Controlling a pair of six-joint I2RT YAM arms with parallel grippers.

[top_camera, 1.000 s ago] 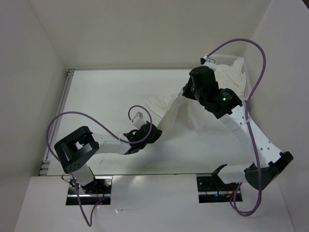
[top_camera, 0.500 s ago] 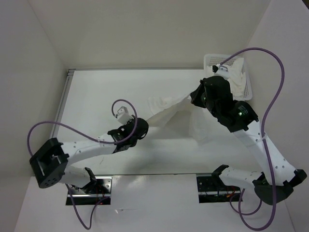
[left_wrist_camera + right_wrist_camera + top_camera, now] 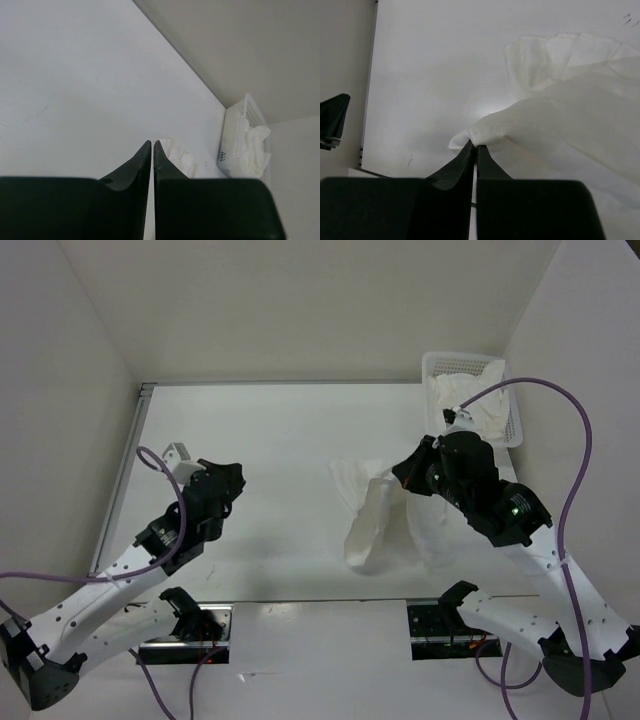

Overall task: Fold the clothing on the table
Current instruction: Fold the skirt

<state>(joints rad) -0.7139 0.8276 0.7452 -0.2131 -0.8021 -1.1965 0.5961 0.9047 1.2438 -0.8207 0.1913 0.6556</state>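
Right gripper [image 3: 474,146] pinches the white garment [image 3: 372,522] by its hem, seemingly above the table [image 3: 270,430]; left gripper [image 3: 152,146], clenched empty, hovers at nine o'clock.

The white table [image 3: 270,440] is broad and flat, with a few faint grey marks on its surface and a metal rail [image 3: 122,480] along its left edge. The clothing [image 3: 365,535] lies crumpled right of the middle, closer to the near edge than the far one. A wrinkled flap spreads toward the centre, a long fold runs almost to the near edge, and its right part rises off the surface. A mesh basket [image 3: 437,365] stands in the far right corner, apart from the clothing, holding a cloth heap [image 3: 470,395].
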